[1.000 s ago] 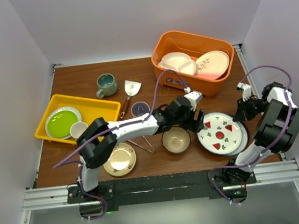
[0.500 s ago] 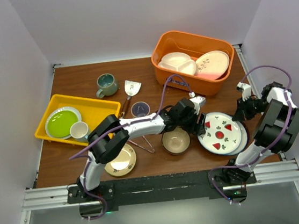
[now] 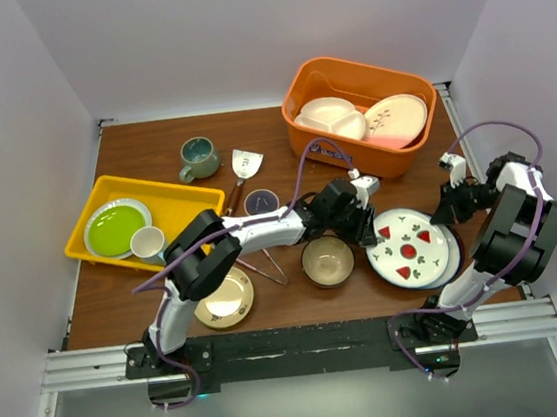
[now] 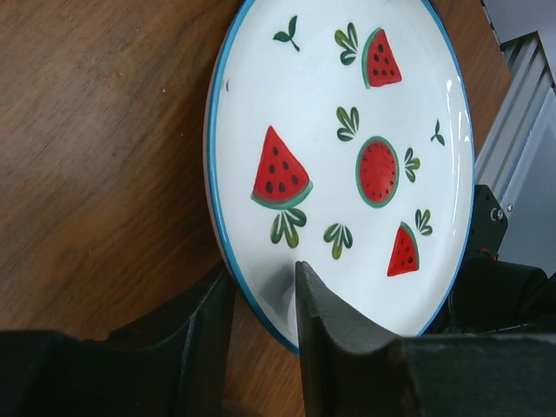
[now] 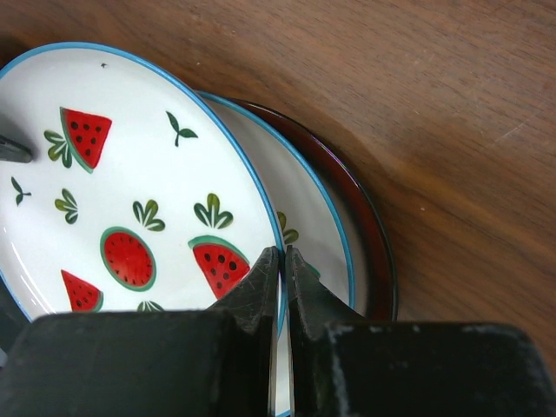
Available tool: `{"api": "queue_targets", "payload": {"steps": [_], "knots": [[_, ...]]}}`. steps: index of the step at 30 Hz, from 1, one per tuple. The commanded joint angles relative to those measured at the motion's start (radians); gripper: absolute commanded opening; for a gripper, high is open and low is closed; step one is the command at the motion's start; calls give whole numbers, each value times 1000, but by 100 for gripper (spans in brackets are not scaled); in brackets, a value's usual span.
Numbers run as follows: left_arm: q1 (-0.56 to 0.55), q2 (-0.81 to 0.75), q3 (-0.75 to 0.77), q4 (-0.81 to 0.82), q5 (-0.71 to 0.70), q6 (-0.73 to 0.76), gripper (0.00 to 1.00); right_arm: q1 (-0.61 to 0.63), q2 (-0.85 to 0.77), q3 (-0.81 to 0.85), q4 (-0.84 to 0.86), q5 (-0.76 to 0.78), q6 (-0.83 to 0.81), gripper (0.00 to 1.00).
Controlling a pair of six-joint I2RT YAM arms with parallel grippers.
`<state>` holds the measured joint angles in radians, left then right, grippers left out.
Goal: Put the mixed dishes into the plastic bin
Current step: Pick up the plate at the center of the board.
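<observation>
Step in hand: a two-armed pick of the round white ceramic plate with blue rim and red watermelon-slice print point(image 3: 411, 247), which lies on top of a small stack at the near right of the wooden table.

Left gripper point(image 4: 261, 271): set at the plate's left rim, with one finger over the face and one outside the edge. The jaws are apart and a gap shows, so no pinch is made.

Right gripper point(image 5: 282, 254): clenched on the right rim, with the blue edge nipped between its fingers.

Beneath the top plate, a second blue-rimmed plate point(image 5: 323, 217) and a dark brown-rimmed plate point(image 5: 373, 252) are seen, offset to the right.

Deep orange rectangular plastic bin point(image 3: 399, 162): at the far right, just beyond the stack. A white divided dish point(image 3: 331, 114) and a pink floral plate point(image 3: 396, 115) lie inside it. The task is judged to be at an early stage.

Next move, as judged: the left jaws are to be brought together on the rim. The plate is then to be lifted level by both arms, carried over the bin's near wall and lowered onto the dishes inside. Only the top plate should be raised, and both arms should rise together, or the rim may slip.
</observation>
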<state>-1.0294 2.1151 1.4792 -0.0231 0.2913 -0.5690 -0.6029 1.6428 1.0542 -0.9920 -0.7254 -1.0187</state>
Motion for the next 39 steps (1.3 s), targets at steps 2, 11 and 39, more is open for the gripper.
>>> {"api": "queue_targets", "payload": {"steps": [2, 11, 39], "knots": [[5, -1, 39, 66, 48, -25, 31, 12, -31, 32, -140, -141, -47, 0], [25, -55, 7, 107, 42, -46, 0, 12, -11, 84, -312, -184, -227, 0], [87, -360, -149, 319, 51, 17, 0, 120, -149, 152, -344, -184, -221, 88]]}}
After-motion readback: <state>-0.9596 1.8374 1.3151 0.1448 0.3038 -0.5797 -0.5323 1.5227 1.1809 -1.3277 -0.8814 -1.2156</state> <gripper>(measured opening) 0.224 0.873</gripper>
